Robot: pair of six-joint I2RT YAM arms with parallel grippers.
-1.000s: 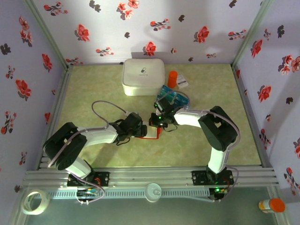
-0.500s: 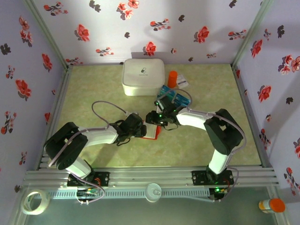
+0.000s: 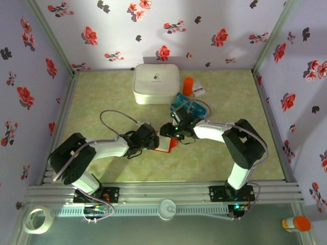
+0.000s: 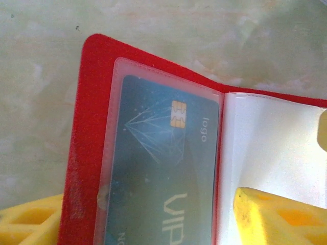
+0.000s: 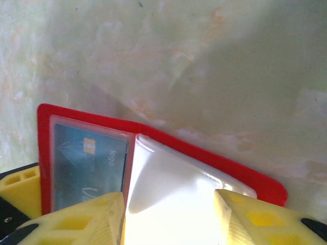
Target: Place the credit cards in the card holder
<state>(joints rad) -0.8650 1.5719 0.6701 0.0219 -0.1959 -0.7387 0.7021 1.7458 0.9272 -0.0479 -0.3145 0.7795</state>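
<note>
One card [image 4: 163, 168] is sitting in card holder [image 4: 92, 127] pocket | my right tool [image 5: 168, 204] is just letting go, opening empty | my left tool [image 4: 148, 204] is staying spread, straddling holder | credit cards [image 3: 189, 107] are waiting next

Pale green marbled tabletop [image 3: 102, 97]. Behind, left and right of tabletop: lilac walls [image 3: 122, 20] printed with red and dark flowers. Along near edge of tabletop: aluminium rail [image 3: 163, 191]. Evenly, softly lit.

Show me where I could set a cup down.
Bare green tabletop lies left of the white rounded box and right of the clear sheet of teal cards. Around the red folding wallet it is crowded.
</note>
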